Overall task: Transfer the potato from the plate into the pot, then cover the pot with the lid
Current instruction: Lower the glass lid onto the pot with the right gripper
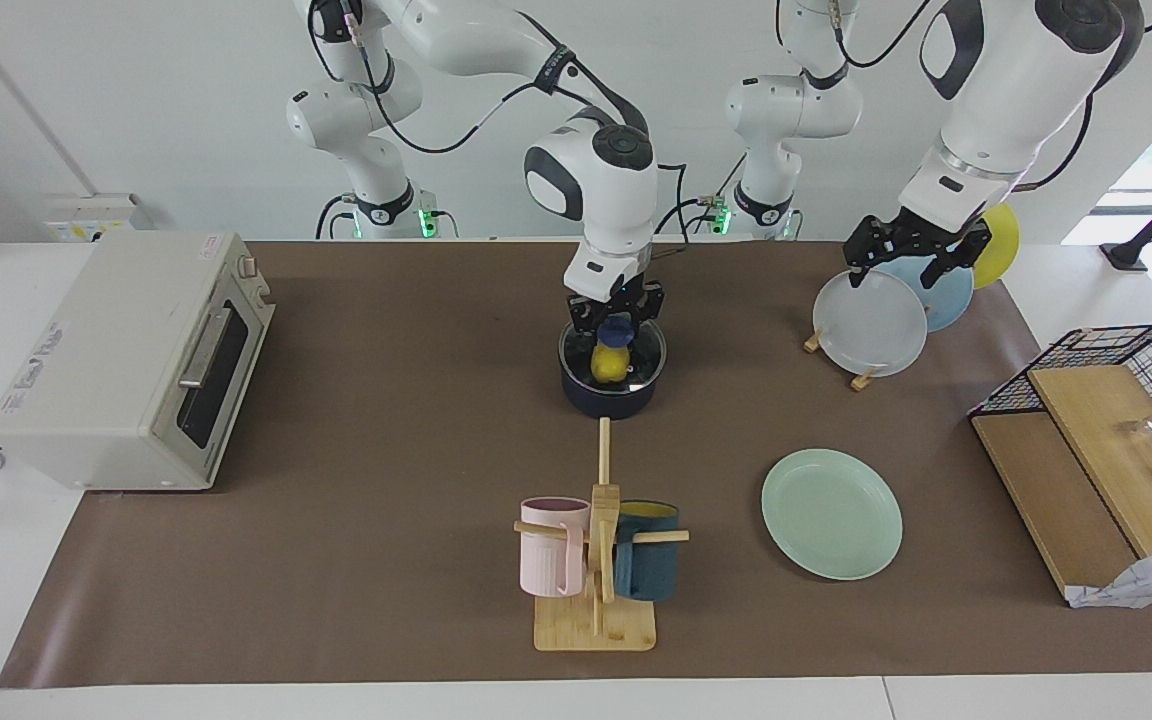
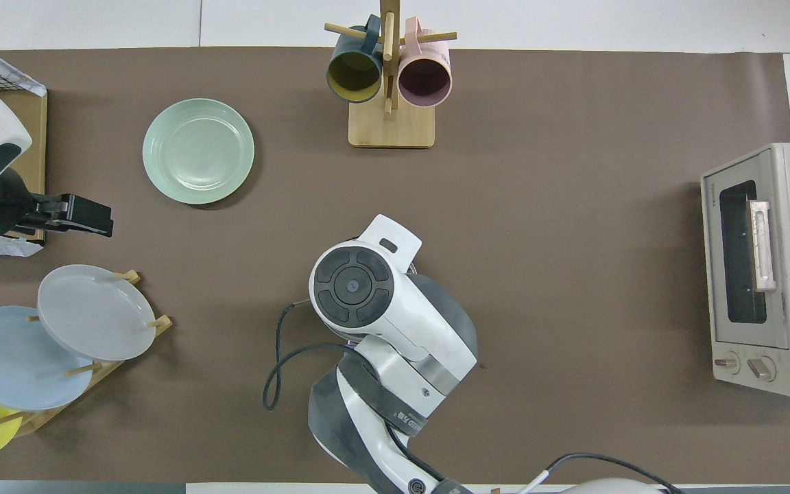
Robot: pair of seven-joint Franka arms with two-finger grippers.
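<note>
So the setup is a white table [image 1: 16, 620] with a big brown mat [image 1: 386, 450] covering most of it, white wall up top where the two arm bases sit. A beige toaster oven [image 1: 126, 360] sits at the right arm's end, and a wire basket with wooden boards [image 1: 1096, 440] at the left arm's end. There's also a wooden mug tree [image 1: 598, 560] with a pink mug [image 1: 551, 560] and a dark teal mug [image 1: 648, 565], and a rack of upright plates [image 1: 871, 322] near the left arm's base.

The right gripper [image 1: 616, 325] is straight over the pot [image 1: 612, 392], fingers down on either side of the blue knob of the lid [image 1: 636, 365]. It looks clamped on the knob, with the fingers only as far apart as the knob is wide. The glass lid sits level on or just at the pot's rim; can't really tell if it's fully down. In the overhead view the arm covers the whole thing.

The potato [image 1: 609, 364] is inside the pot, visible through the glass, its long axis running roughly toward and away from the robots.

The pot's handle can't be made out. The mint-green plate [image 1: 831, 513] lies flat, farther from the robots than the pot and toward the left arm's end.

The left gripper [image 1: 914, 262] hangs beside the plate rack, jaws spread open, holding nothing.
</note>
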